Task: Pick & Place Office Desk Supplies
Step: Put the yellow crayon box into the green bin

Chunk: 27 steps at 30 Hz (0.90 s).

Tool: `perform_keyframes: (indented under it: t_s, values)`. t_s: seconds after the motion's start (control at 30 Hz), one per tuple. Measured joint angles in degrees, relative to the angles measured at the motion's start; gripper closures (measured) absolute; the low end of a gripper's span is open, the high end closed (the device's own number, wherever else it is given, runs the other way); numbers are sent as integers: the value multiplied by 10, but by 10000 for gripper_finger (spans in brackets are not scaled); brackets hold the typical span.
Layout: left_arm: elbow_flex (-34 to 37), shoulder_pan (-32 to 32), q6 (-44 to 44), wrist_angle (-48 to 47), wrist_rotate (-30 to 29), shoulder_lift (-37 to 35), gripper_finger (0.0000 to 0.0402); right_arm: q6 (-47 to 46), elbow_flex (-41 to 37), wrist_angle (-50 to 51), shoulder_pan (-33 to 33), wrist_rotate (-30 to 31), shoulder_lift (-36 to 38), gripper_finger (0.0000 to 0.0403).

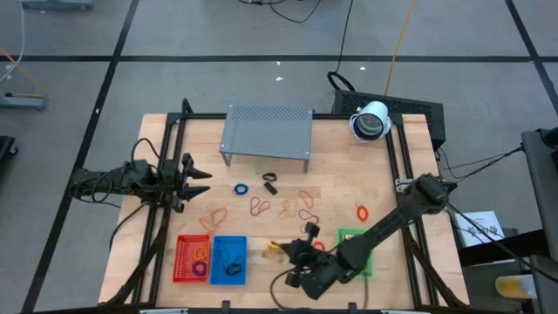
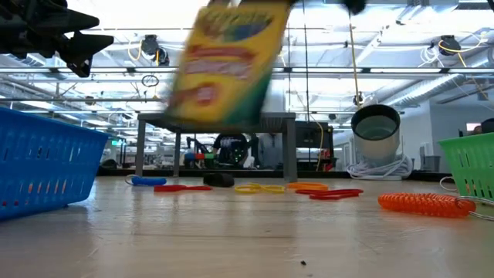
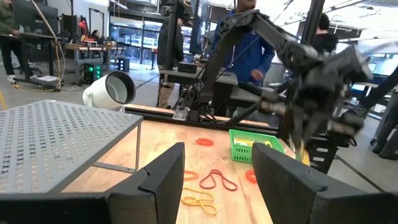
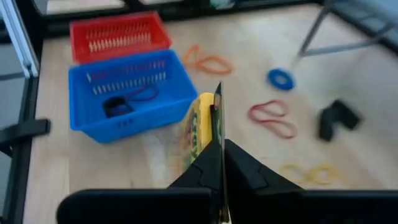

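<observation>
- The high view looks straight down on the whole pale wooden table.
- The low view sits at table-top height, facing the grey perforated metal shelf and the room behind.
- Each wrist view looks forward past its own fingers; the right one shares the blue mesh basket with the high view.

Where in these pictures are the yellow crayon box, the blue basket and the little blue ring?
yellow crayon box (image 2: 228,66): low view, middle of its printed front.
blue basket (image 4: 134,114): right wrist view, its near mesh wall.
blue ring (image 1: 241,188): high view, on the band of the ring.
</observation>
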State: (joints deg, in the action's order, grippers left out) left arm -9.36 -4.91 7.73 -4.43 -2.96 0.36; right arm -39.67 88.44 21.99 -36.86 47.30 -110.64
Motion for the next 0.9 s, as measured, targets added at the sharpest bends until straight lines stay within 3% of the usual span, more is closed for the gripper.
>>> perform_keyframes:
  t_s: [0.13,0.47,0.7,0.9]
  values:
    - [0,0,0,0,0,0,204,-9,0,78,-21,38,50,402]
    - [0,0,0,0,0,0,204,-65,0,336,-75,34,149,403]
    - [0,0,0,0,0,0,204,-174,0,494,-119,-26,189,403]
    - [0,0,0,0,0,0,204,-266,0,565,-158,-77,194,403]
